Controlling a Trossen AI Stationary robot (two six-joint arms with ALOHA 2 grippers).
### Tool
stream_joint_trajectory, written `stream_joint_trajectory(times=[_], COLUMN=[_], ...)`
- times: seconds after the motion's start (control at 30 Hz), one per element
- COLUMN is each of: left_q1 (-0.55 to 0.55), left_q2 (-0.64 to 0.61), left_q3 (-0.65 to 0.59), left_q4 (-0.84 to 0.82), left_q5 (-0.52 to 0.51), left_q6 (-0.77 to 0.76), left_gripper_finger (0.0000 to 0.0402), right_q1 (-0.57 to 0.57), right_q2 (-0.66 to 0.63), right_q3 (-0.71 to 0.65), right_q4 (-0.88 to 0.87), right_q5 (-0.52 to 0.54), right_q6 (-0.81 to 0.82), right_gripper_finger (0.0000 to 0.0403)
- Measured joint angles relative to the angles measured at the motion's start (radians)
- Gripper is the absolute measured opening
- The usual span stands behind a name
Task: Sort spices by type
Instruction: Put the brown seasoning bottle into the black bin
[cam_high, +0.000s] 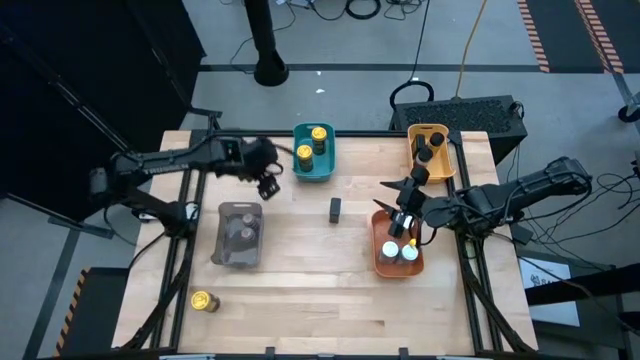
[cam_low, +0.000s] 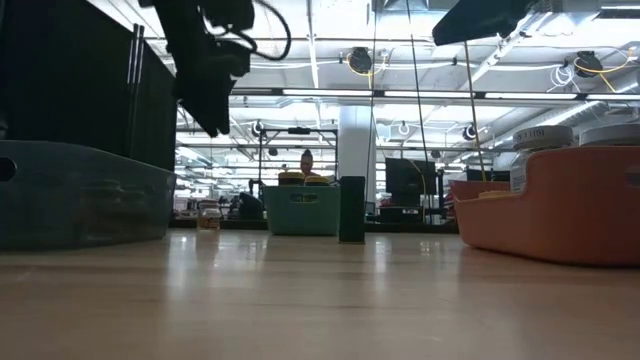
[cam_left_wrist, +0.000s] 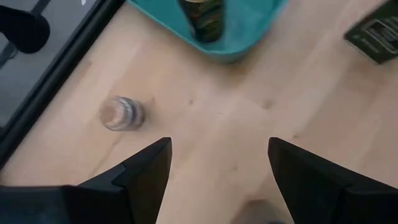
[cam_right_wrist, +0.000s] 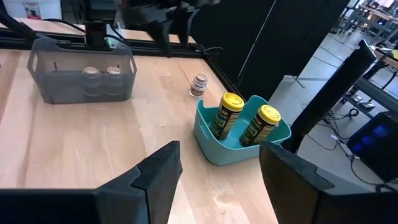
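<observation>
You are looking at a pale wooden desk (cam_high: 300, 250) in a big workshop hall, with four trays on it. The grey tray (cam_high: 240, 235) near the left edge holds two grey-brown-topped jars. The orange tray (cam_high: 397, 255) toward the right edge holds white-topped jars. The yellow tray (cam_high: 432, 150) at the far right corner holds slim black jars, and the teal tray (cam_high: 313, 152) at the far edge holds two yellow-topped jars (cam_right_wrist: 242, 119).

Three spices lie unsorted: a yellow-topped jar (cam_high: 203, 301) at the near left corner, a slim black jar (cam_high: 335, 209) mid-desk, and a small grey-brown-topped jar (cam_left_wrist: 122, 113) just beside the teal tray, near the far edge.

Your left hand (cam_left_wrist: 217, 168) hangs released and empty over bare wood close to that small jar; reaching for it looks like the step in hand. Next, centre the fingers over the jar, come down, clench, and carry it to the grey tray.

Your right hand (cam_right_wrist: 217, 174) hovers over the orange tray, fingers apart, grasping nothing.
</observation>
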Motion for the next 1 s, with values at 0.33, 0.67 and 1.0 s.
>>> stream_joint_trajectory(times=[0.33,0.67,1.0], left_q1=[0.284,0.393,0.431], left_q2=[0.028,0.165,0.219], left_q3=[0.001,0.002,0.002], left_q4=[0.043,0.077,0.115], left_q5=[0.094,0.098,0.103], left_q6=[0.250,0.175,0.203], left_gripper_finger=[0.0274,0.0274,0.0274], right_q1=[-0.005,-0.035,-0.039], right_q2=[0.000,0.000,0.000], right_q3=[0.000,0.000,0.000], right_q4=[-0.013,-0.016,-0.029], right_q5=[-0.003,-0.004,-0.004], right_q6=[-0.002,-0.007,-0.004], right_gripper_finger=[0.0203,0.0203,0.0203])
